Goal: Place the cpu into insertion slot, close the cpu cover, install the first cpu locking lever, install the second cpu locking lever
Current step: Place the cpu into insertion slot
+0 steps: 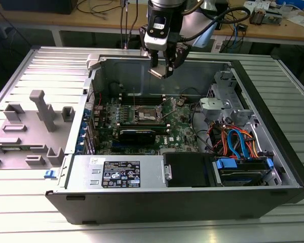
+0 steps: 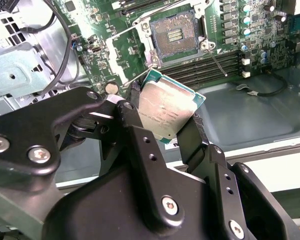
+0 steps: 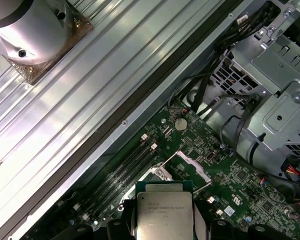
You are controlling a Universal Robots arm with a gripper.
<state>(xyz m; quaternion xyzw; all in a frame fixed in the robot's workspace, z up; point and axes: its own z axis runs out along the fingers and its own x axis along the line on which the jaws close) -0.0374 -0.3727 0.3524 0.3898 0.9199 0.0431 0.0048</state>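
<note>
Right, tool gripping cpu by its edges hangs well above the bare slot, so I'd level it and square its corners before lowering.

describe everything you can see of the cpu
The cpu is a small flat square chip with a silver-grey metal top bearing faint print, edged by a thin green board. The black fingers of the gripper pinch it by two opposite edges. It hangs tilted in the air above the green motherboard, apart from the insertion slot.
</note>
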